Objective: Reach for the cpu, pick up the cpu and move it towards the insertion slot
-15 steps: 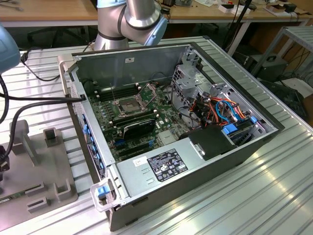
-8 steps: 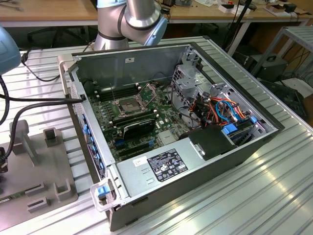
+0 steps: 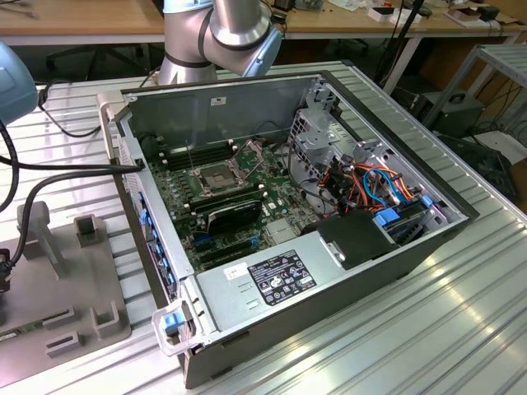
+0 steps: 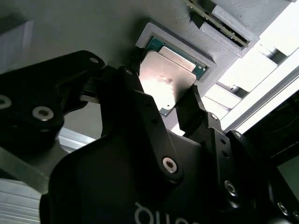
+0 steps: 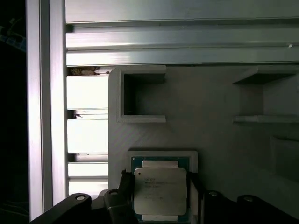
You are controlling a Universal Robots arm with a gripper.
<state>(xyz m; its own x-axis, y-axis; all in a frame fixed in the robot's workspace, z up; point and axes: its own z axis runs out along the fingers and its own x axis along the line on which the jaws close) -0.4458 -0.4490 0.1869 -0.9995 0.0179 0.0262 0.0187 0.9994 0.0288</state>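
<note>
The cpu (image 5: 160, 190) is a pale silvery square chip lying in a shallow recess of a grey holder block (image 5: 210, 140); the second wrist view has the same cpu (image 4: 166, 77) in it. My gripper (image 5: 160, 186) straddles the chip, one black finger (image 5: 125, 186) pressed against each of two opposite edges. In the second wrist view the gripper (image 4: 163, 91) is likewise closed in on the chip's sides. The insertion slot (image 3: 214, 177), a silver-framed socket with a dark centre, sits on the motherboard inside the open computer case (image 3: 272, 99).
The grey holder block (image 3: 66, 280) lies on the ribbed metal table at the exterior view's left, with raised pockets and a black cable (image 3: 33, 214) beside it. Inside the case are a black expansion card (image 3: 235, 216), a power supply (image 3: 272, 280) and coloured cables (image 3: 370, 185).
</note>
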